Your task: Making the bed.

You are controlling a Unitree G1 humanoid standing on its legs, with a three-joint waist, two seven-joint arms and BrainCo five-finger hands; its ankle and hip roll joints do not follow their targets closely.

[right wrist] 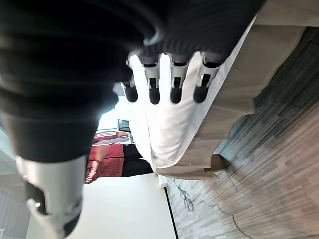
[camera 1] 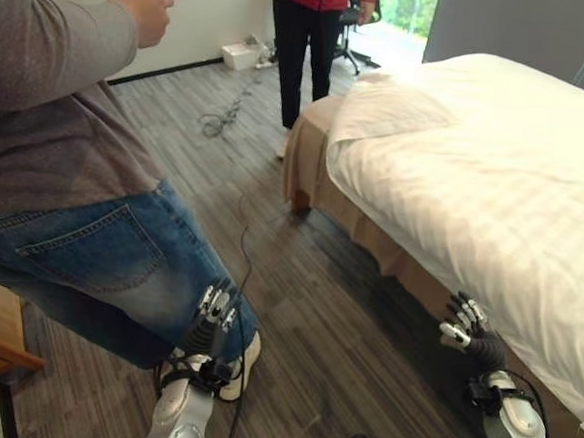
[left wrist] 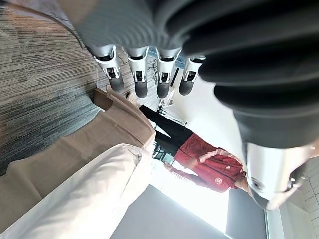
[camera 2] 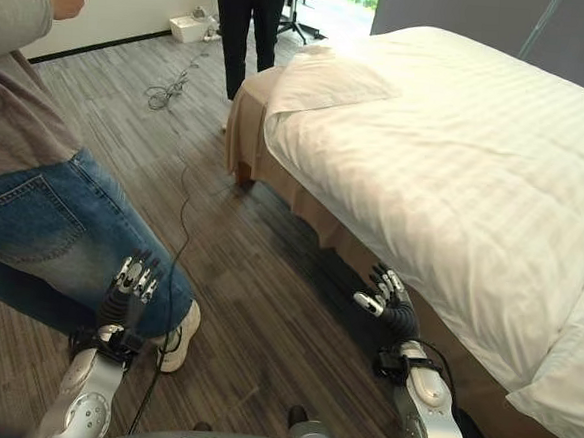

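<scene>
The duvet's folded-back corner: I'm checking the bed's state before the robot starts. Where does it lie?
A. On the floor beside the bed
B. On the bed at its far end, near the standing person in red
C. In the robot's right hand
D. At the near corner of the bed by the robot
B: the white duvet's folded-back corner lies at the bed's far end, close to the person in the red top.

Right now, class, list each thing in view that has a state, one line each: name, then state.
Left hand: open, holding nothing, low beside a person's leg.
Right hand: open, empty, beside the bed, not touching it.
Duvet: spread over the bed, edge hanging down.
Duvet corner: folded back at the far end.
Bed skirt: hanging short of the floor.
</scene>
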